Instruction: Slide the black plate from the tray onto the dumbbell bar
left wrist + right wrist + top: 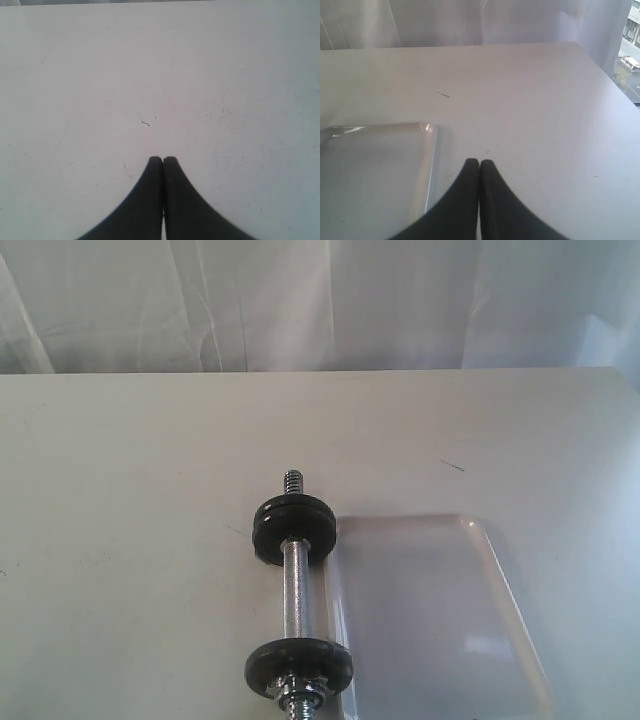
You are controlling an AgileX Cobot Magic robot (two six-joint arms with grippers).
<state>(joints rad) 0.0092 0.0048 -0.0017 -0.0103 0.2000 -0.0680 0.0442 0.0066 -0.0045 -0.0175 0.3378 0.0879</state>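
Exterior: shows dumbbell bar point(297, 590) flat on white table point(120, 490), at 6 o'clock of view, running along the 12-to-6 line. Carries far disc point(293, 528) toward its 12 o'clock end and near disc point(298, 667) toward its 6 o'clock end, with threaded end point(292, 481) poking out past the far disc. Puts clear tray point(440, 620) at 3 o'clock of the bar, rim just beside both discs; touching or not, cannot tell. Cannot tell black plate apart from the bar's discs; far disc looks thicker than near disc. Has small dark mark point(452, 465) on table at 1 o'clock of the bar, and white cloth point(300, 300) at 12 o'clock behind table

Left wrist: shows left gripper point(162, 159) closed, tips pressed together, gripping nothing, over bare table with a few specks

Right wrist: shows right gripper point(479, 161) closed too, tips touching, nothing between. Catches rounded corner of tray point(380, 165) near the fingers but apart from them, with white cloth past table's far edge
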